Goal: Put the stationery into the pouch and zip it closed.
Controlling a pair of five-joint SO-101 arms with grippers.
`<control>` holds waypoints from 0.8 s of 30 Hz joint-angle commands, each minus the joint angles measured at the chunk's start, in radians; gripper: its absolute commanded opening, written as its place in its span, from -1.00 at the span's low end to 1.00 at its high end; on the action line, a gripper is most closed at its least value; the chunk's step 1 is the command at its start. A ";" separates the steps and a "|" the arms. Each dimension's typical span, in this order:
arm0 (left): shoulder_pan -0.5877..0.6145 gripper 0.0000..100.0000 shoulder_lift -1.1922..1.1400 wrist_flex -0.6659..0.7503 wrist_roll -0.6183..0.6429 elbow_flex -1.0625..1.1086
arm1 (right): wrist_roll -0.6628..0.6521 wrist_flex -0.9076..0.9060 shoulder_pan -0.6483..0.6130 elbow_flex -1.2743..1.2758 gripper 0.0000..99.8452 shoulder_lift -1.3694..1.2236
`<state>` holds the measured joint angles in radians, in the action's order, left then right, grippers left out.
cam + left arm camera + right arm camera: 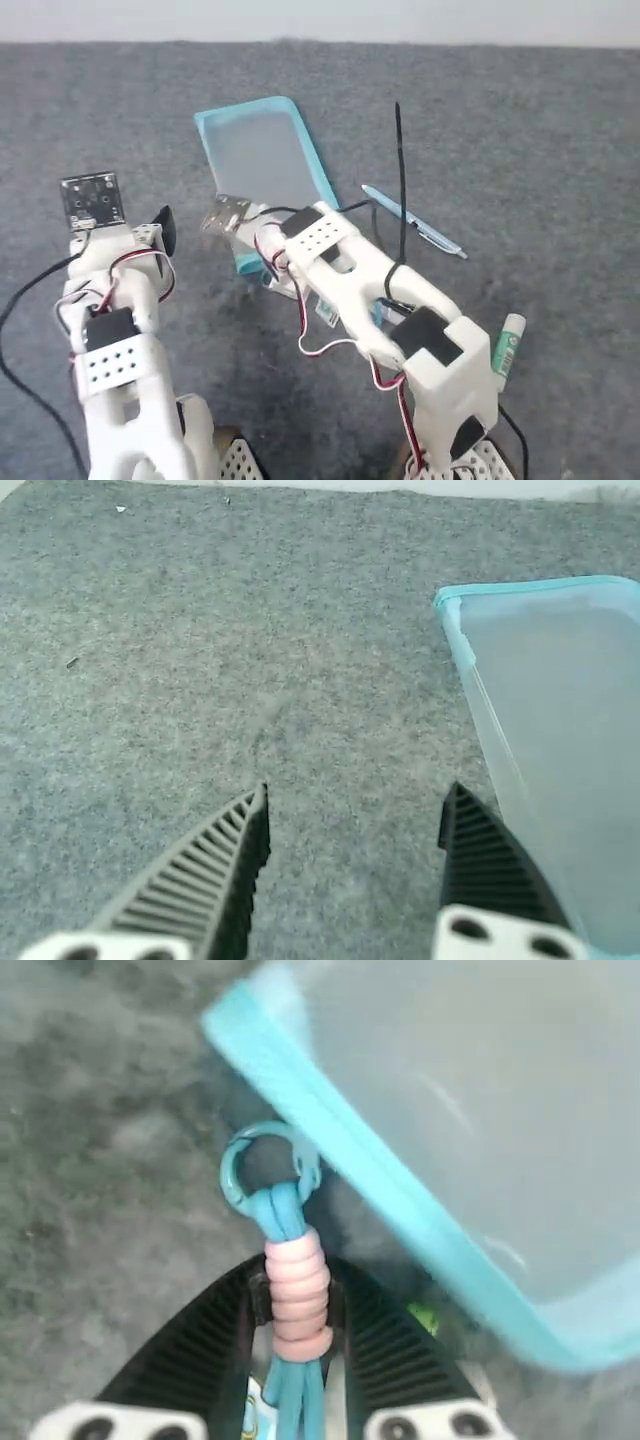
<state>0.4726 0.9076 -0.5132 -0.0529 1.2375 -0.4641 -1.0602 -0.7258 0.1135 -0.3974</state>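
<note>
pouch [265, 150] upper centre of high view, flat on surface [520, 120] | right claw [297, 1275] clamped on its zip pull [283, 1210] | left claw [355, 810] wide, over surface left of pouch | pen [412, 222] right of centre | possibly a glue stick [508, 343] lower right

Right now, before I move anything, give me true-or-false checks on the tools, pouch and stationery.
The right tool is shut on the zipper pull. True.
The left tool grips the pen. False: it is open and empty over the mat.
The pen is inside the pouch. False: it lies on the mat outside it.
A green-and-white tube lies on the mat by the right arm. True.
</note>
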 commanded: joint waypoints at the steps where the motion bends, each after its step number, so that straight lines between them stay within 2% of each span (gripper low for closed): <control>1: -0.018 -0.49 -0.005 0.015 -0.005 -0.064 | 0.084 -0.079 0.073 -0.034 -0.99 0.150; 7: -0.129 -0.48 -0.006 -0.216 -0.008 -0.156 | 0.207 -0.113 0.180 0.071 -0.99 0.527; 12: -0.196 -0.44 -0.005 -0.293 -0.020 -0.179 | 0.206 -0.010 0.185 0.338 -0.99 0.866; 17: -0.239 -0.43 0.002 -0.508 -0.046 -0.303 | 0.203 0.039 0.186 0.575 -0.99 1.142; 21: -0.385 -0.43 0.003 -0.525 -0.106 -0.271 | 0.201 0.016 0.185 0.620 -0.99 1.267; 24: -0.479 -0.43 0.005 -0.525 -0.124 -0.251 | 0.183 -0.013 0.185 0.592 -0.99 1.253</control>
<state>0.0752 0.9045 -1.0334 -0.1542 1.0027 -0.2739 -1.0572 -0.5493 0.7411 0.8147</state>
